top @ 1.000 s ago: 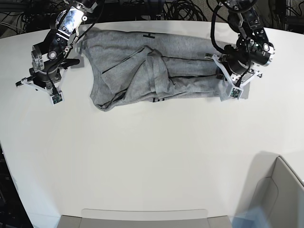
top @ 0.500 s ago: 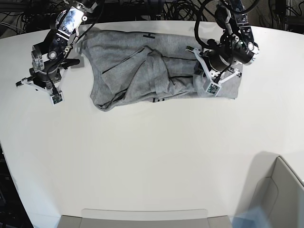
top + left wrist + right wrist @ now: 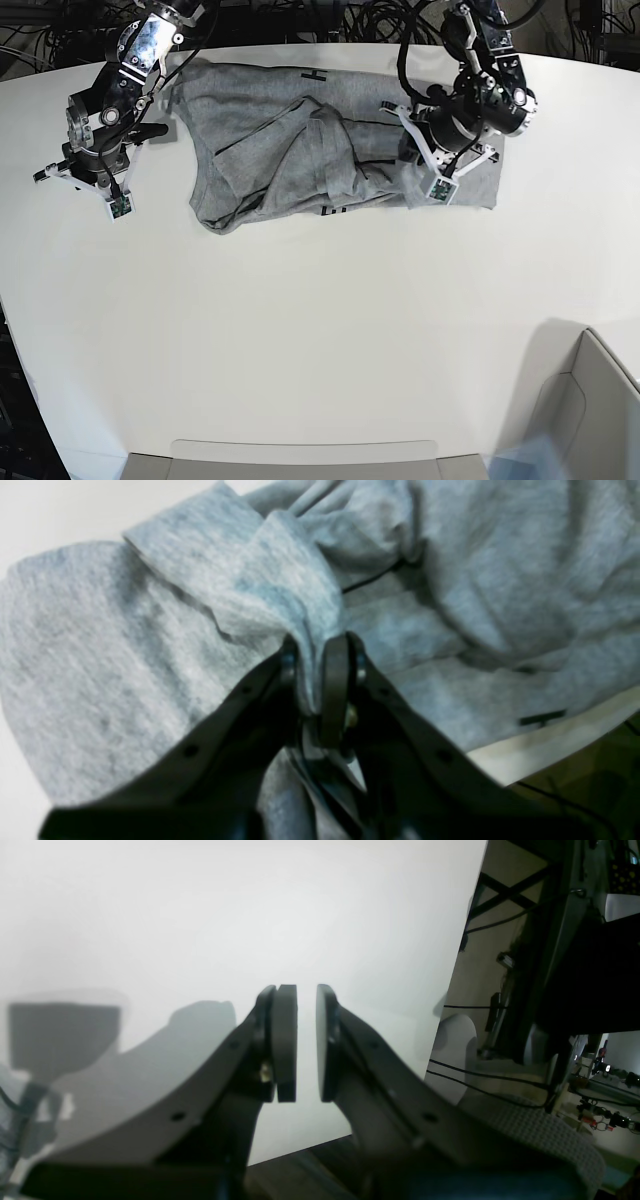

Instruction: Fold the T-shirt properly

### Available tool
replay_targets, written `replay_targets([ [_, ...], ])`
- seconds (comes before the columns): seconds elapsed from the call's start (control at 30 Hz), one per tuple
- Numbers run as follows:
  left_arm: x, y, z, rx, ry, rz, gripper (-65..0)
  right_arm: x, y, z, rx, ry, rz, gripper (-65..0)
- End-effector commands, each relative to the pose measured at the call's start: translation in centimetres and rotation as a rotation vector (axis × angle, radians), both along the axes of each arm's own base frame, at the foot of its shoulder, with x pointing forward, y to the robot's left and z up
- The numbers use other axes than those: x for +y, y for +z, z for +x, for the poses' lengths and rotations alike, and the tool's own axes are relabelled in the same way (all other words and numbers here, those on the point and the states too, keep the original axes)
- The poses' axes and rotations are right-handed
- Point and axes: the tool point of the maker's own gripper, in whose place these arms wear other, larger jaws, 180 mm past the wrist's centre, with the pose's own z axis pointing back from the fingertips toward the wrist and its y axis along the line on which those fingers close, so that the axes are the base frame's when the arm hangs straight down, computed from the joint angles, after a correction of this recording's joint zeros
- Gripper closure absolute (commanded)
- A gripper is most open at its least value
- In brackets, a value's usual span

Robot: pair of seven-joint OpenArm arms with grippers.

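T-shirt (image 3: 300,150) fold pinched in left jaws; right jaws slightly apart, empty, over table (image 3: 300,340).

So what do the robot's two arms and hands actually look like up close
Both arms are black metal with silver joint housings and black cables looping off the back. The left hand and right hand carry white printed brackets with small green boards. In the wrist views, the fingers are dark, angled, ending in flat rounded pads.

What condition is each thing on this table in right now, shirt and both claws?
T-shirt: crumpled, partly folded over itself, lying on the white table.
Left gripper: shut on a fold of the T-shirt.
Right gripper: jaws slightly apart, holding nothing, over bare table beside the shirt.
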Motion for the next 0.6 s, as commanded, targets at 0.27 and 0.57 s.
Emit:
replay_targets([
  [0.27,0.0,0.6,0.4,-0.026,0.0,-0.009,-27.0,0.2,-0.8,0.5,0.022,0.022,0.01,-7.7],
  [0.57,0.0,0.8,0.6,-0.034,0.001,-0.01,-19.9,0.3,-0.8,0.5,0.022,0.022,0.013,-7.7],
])
